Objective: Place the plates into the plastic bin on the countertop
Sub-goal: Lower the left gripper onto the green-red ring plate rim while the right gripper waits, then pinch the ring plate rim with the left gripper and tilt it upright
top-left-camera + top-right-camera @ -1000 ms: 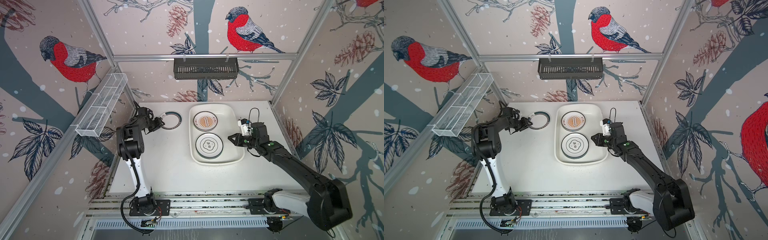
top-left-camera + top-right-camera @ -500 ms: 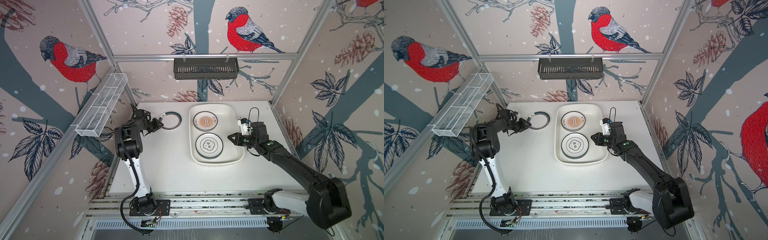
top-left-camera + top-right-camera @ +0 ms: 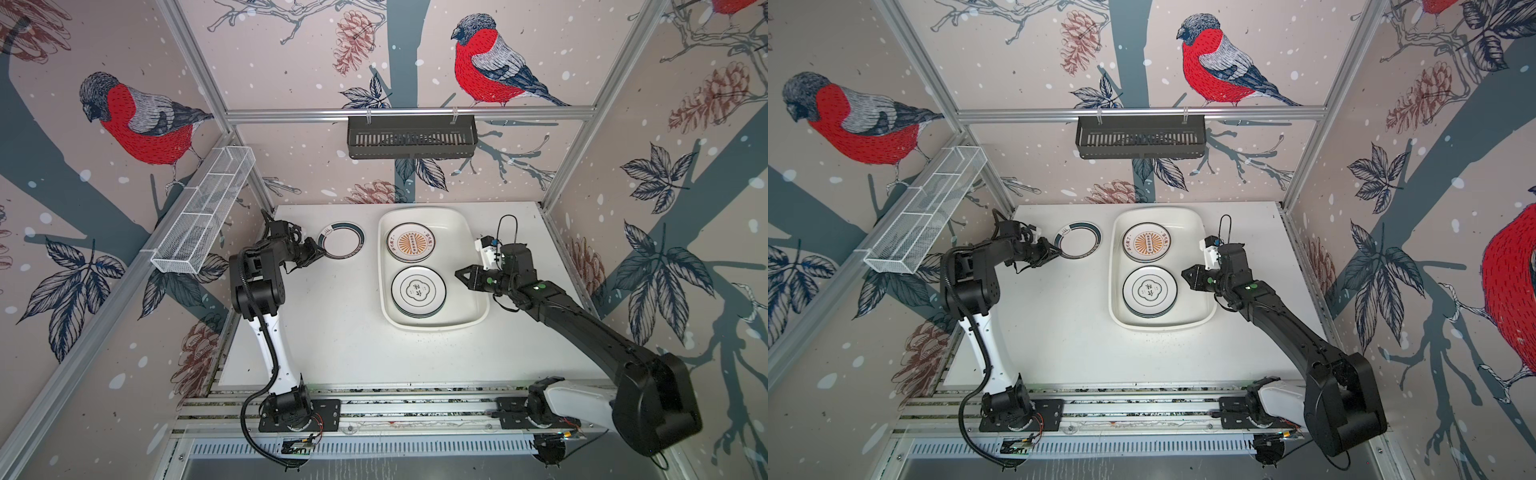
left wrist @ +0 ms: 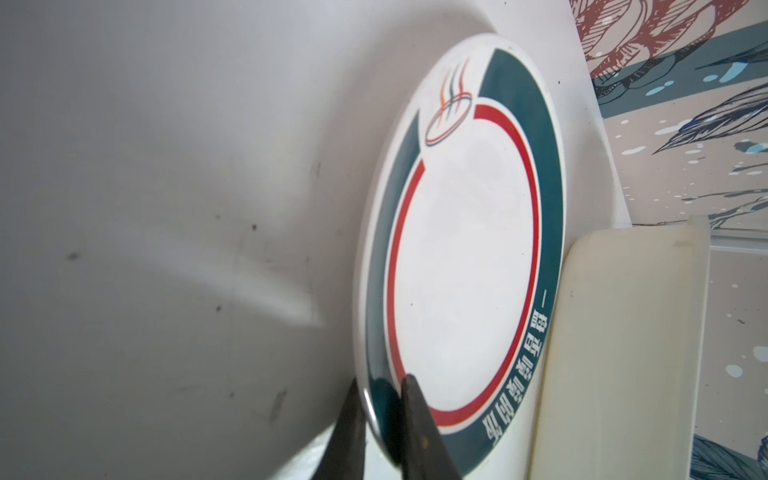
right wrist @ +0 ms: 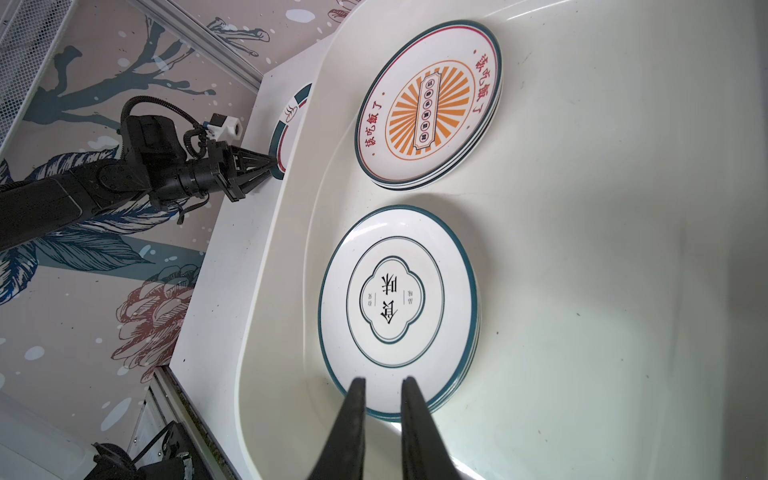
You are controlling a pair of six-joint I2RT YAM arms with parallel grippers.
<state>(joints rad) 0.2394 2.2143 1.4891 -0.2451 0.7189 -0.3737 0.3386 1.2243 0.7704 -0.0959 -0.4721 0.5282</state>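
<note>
A white plate with a dark green rim (image 3: 341,240) (image 3: 1079,240) (image 4: 461,257) lies on the countertop (image 3: 332,332), just left of the plastic bin (image 3: 432,327) (image 3: 1163,326) (image 4: 615,332). My left gripper (image 3: 319,251) (image 3: 1057,250) (image 4: 382,386) (image 5: 272,164) is shut on its near rim, one finger above and one below. The bin holds a sunburst-topped stack of plates (image 3: 410,242) (image 5: 430,106) and a clover-emblem stack (image 3: 418,290) (image 5: 395,299). My right gripper (image 3: 457,275) (image 3: 1183,274) (image 5: 383,380) hovers over the bin's right side, narrowly open with nothing between its fingers.
A black slotted rack (image 3: 411,137) hangs on the back wall above the bin. A white wire-mesh basket (image 3: 205,210) is fixed along the left wall near my left arm. Aluminium rails (image 3: 395,409) run along the front edge.
My left gripper has closed on the green-rimmed plate's rim. The right arm and the plates in the bin have not moved.
</note>
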